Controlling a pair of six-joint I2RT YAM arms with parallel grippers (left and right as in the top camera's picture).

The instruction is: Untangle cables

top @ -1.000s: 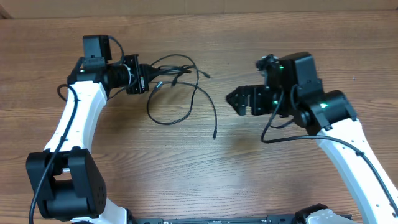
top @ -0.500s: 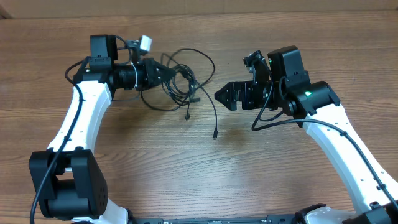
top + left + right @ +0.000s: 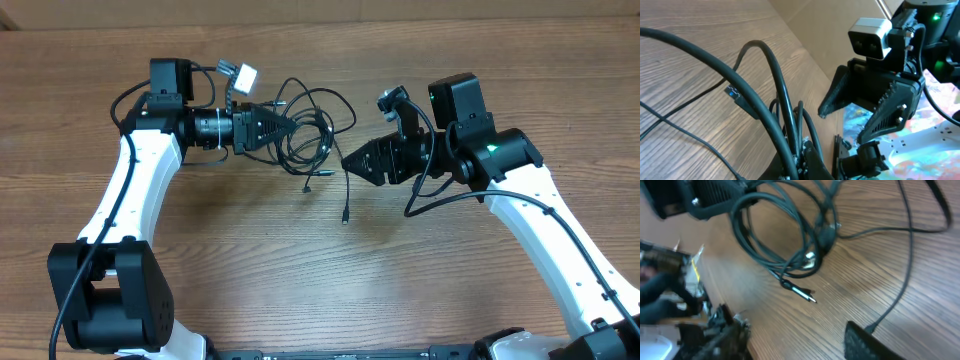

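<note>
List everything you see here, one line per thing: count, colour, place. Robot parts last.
table: one, brown wood grain, fills the overhead view.
cables: apparently two, thin and black, looped together in a tangle between the grippers; one loose end trails toward the near edge.
arms: two, white with black joints, one on each side of the table.
left gripper: one, black, closed on the tangle.
right gripper: one, black, open, beside the tangle and not touching it.

cables (image 3: 318, 132) between left gripper (image 3: 284, 127), right gripper (image 3: 351, 164)
</note>
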